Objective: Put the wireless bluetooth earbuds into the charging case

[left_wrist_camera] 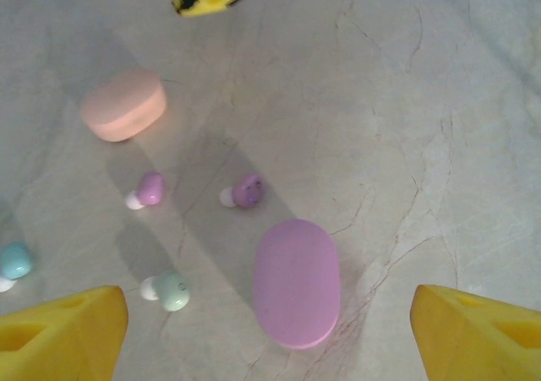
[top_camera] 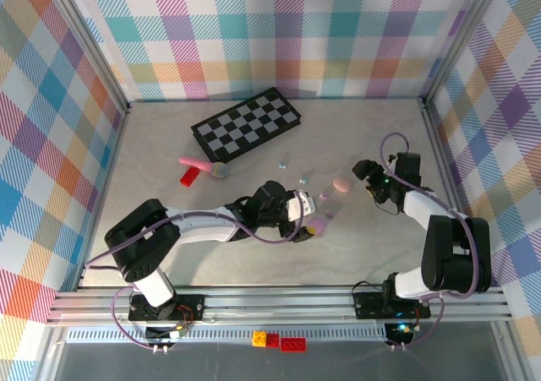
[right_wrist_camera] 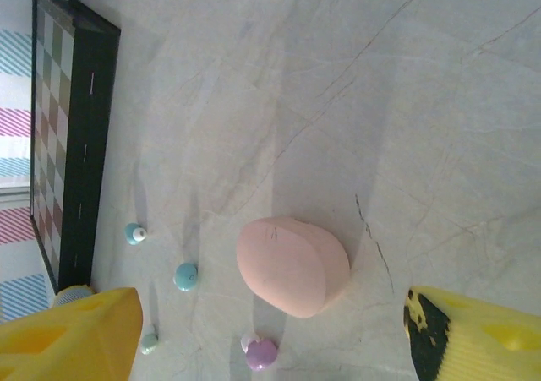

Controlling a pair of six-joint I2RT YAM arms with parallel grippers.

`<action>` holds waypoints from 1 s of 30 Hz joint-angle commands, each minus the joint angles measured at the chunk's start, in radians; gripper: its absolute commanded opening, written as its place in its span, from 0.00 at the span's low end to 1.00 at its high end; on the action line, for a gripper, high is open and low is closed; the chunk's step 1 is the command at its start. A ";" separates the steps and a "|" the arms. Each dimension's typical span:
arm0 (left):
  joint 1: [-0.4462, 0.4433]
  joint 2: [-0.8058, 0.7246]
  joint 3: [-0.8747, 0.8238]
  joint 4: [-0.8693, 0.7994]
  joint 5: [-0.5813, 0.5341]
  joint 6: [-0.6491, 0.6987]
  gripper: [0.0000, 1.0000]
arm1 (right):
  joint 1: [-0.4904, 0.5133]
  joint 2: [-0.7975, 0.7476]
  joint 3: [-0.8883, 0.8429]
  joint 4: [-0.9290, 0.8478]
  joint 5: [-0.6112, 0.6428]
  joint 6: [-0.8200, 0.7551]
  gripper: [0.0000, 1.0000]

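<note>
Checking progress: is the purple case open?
No, the purple case lies shut, with a purple bud loose beside it.

Soft, even overhead light, faint diffuse shadows, hazy slightly blurred wrist views

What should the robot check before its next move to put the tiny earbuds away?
1. Left gripper open, holding nothing: ok.
2. Right gripper open, holding nothing: ok.
3. Purple case lined up between the left gripper's fingers: ok.
4. Purple case open for earbuds: not ok, it looks shut.
5. Purple earbuds loose on the table, near the purple case: ok.
6. Pink case open: not ok, it looks shut.
</note>
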 commanded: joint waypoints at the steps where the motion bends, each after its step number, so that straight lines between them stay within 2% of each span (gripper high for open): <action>1: -0.026 0.047 0.054 -0.073 -0.032 0.023 0.86 | -0.004 -0.054 -0.027 -0.079 0.026 -0.059 0.81; 16: -0.038 0.241 0.163 -0.109 -0.049 -0.027 0.77 | -0.003 -0.230 0.001 -0.213 0.030 -0.125 0.80; 30: -0.040 0.284 0.185 -0.110 -0.051 -0.040 0.40 | -0.003 -0.264 -0.006 -0.241 0.042 -0.148 0.79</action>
